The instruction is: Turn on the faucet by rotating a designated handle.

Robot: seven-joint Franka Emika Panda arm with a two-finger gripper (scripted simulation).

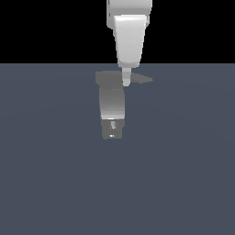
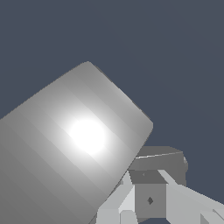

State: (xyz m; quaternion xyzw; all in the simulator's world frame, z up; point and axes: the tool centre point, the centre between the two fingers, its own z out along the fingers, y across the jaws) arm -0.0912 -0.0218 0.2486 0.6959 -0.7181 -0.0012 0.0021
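The faucet [image 1: 111,103] is a grey rounded column on the floor, with a darker short stub [image 1: 112,129] at its near end. The handle [image 1: 141,79], a thin dark lever tapering to a point, sticks out from the column's far end toward the exterior view's right. My gripper [image 1: 125,79] comes down from above. Its fingers look like one narrow tip at the handle's root, by the column. In the wrist view the column [image 2: 78,140] fills the lower left of the picture. A darker faucet part [image 2: 162,158] lies just beyond my fingers [image 2: 150,199]. Nothing is held.
The flat dark blue-grey floor [image 1: 183,174] spreads all around the faucet. My white arm [image 1: 130,32] hangs down over the faucet's far end. Nothing else shows.
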